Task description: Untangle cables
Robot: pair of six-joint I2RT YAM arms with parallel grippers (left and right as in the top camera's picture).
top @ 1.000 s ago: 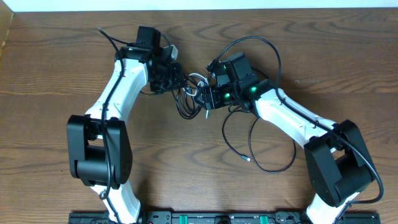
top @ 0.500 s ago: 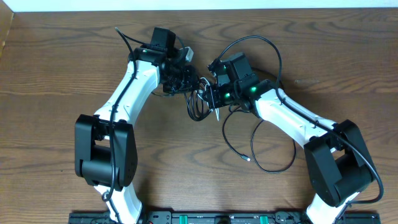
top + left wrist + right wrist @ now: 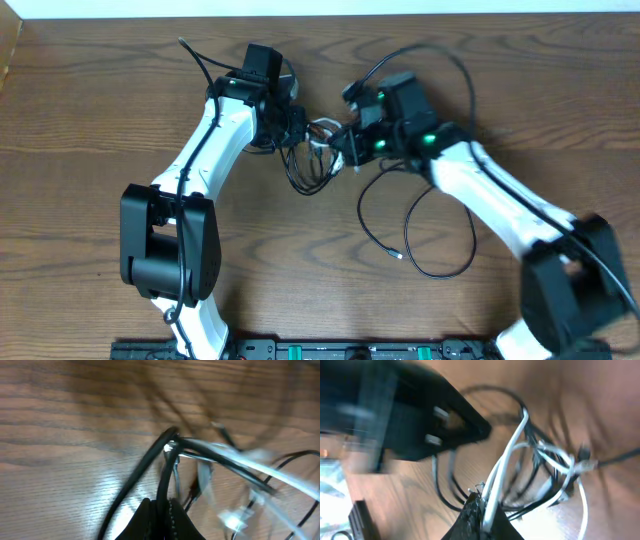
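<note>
The cables hang tangled above the wooden table between my two grippers, a knot of black and white cords. My left gripper is shut on a black cable, which runs up from between its fingers. My right gripper is shut on the white cable, which rises from its fingertips into the knot. The white cable stretches off to the right in the left wrist view. A long black cable loops loosely under the right arm, its plug end lying free.
The left arm's black gripper body fills the upper left of the right wrist view, close to the knot. A thicker black arm wire arcs above the right wrist. A black rail runs along the table's front edge.
The right gripper has shut on the white cable and its arm has shifted right. The left arm moved right, then held, still shut on the black cable.
</note>
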